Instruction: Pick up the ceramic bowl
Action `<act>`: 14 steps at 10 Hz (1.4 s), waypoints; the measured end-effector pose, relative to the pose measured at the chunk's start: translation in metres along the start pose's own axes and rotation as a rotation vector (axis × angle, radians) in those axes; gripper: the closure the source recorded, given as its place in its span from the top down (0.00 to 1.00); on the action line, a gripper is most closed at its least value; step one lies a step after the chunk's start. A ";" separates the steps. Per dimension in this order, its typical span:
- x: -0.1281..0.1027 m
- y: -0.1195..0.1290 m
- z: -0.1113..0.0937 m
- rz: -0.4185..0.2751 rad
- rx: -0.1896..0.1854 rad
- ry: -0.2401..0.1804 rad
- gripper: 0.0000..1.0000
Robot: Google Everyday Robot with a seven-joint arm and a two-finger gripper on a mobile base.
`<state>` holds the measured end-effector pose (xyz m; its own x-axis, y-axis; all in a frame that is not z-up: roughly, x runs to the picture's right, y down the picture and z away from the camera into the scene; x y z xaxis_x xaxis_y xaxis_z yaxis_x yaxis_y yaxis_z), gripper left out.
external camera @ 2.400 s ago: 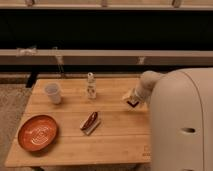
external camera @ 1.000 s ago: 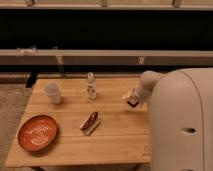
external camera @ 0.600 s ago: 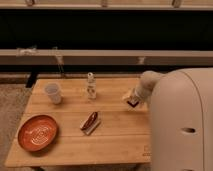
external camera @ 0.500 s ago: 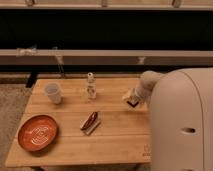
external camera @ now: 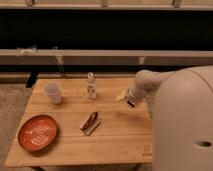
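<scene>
While claw [external camera: 124, 98] hovers right — round ceramic bowl [external camera: 38, 132] (pale-swirled) front-left.

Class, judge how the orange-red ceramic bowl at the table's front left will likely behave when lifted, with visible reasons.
The ceramic bowl looks rigid and probably breakable if dropped on the wooden table. Wide and shallow, it seems unlikely to tip or roll. Its low rim is probably the only hold. The gripper hangs over the table's right side, far from it.

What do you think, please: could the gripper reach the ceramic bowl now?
Probably yes: the gripper hangs at right, the ceramic bowl sits uncovered at front left, and only a low packet lies between.
</scene>
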<state>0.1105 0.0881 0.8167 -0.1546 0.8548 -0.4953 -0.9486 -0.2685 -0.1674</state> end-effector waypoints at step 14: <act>0.123 0.239 0.065 -0.609 0.099 0.080 0.74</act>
<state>-0.1534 0.1577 0.7711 0.4395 0.8048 -0.3988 -0.8819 0.3021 -0.3620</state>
